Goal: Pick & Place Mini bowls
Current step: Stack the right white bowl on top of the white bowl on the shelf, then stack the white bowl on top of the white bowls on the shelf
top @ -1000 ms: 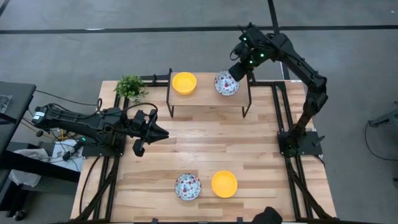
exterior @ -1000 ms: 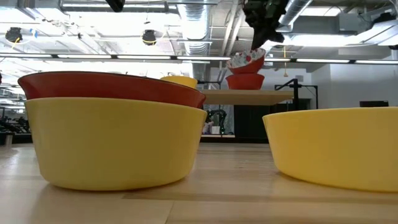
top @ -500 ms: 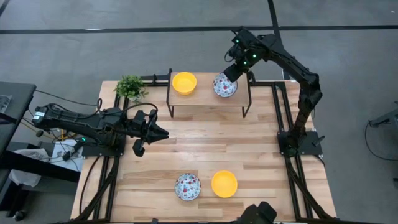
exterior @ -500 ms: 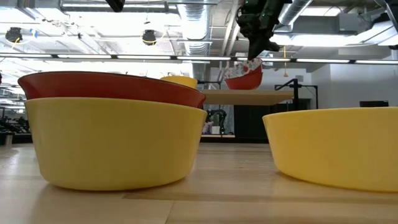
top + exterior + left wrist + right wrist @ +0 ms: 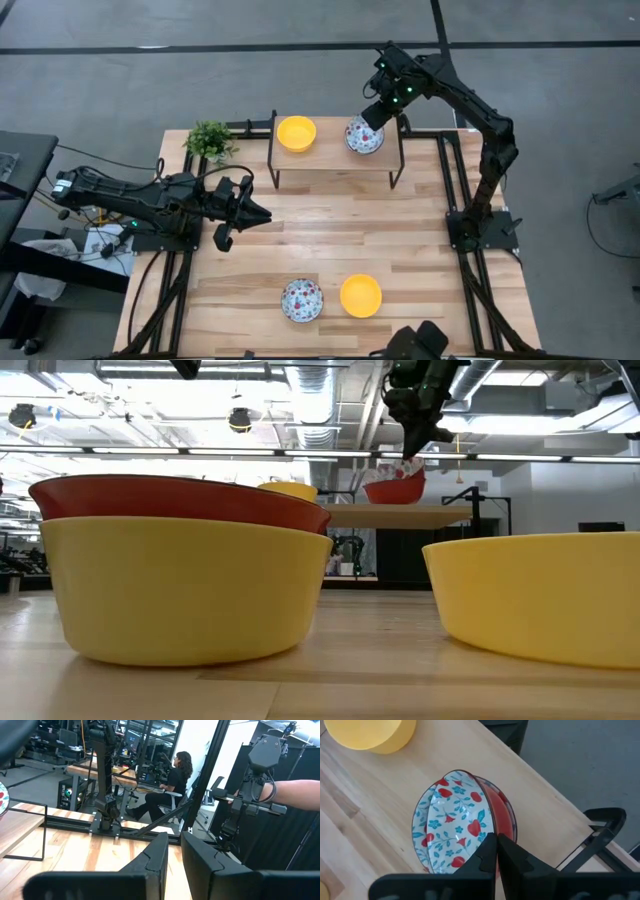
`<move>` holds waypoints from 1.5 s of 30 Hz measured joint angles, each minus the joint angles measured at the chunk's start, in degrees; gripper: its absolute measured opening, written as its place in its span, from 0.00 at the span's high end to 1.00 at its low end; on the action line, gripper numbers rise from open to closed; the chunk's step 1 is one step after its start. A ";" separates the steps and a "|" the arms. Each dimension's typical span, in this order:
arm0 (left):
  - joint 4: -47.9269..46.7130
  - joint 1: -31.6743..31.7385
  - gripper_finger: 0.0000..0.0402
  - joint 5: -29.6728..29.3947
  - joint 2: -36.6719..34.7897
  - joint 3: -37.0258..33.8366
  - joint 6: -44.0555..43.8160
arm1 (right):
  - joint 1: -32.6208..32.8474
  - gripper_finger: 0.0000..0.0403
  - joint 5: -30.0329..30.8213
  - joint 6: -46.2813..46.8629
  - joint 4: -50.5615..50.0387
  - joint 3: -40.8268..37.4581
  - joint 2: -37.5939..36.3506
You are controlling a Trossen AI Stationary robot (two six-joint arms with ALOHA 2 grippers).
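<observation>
Rim-pinched, the floral bowl (image 5: 455,825) sits tilted on the raised shelf (image 5: 330,158), apparently nested in a second, red-sided bowl, beside a yellow bowl (image 5: 296,133); the right gripper (image 5: 372,116) has its jaws clenched on the near rim. It looks light, stiff and glazed, so probably slippery and chip-prone; the thin rim is the only sensible hold. Another floral bowl (image 5: 301,299) and yellow bowl (image 5: 360,296) rest on the bench (image 5: 340,240). The left gripper (image 5: 262,214) hovers idle, jaws near-closed on nothing
</observation>
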 joint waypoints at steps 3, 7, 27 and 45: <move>0.00 0.00 0.87 0.00 0.00 0.00 -0.02 | 0.00 1.00 0.10 0.01 0.19 0.04 0.53; 0.00 0.00 0.87 0.00 0.00 0.00 -0.02 | 0.24 1.00 0.50 -0.48 0.14 0.04 1.95; -0.02 0.00 0.87 0.00 0.00 0.00 0.00 | 0.81 1.00 4.71 -2.96 -0.12 0.02 2.45; -0.04 0.00 0.87 0.02 0.00 0.00 -0.02 | 0.92 0.75 7.31 -3.05 -0.15 0.02 2.45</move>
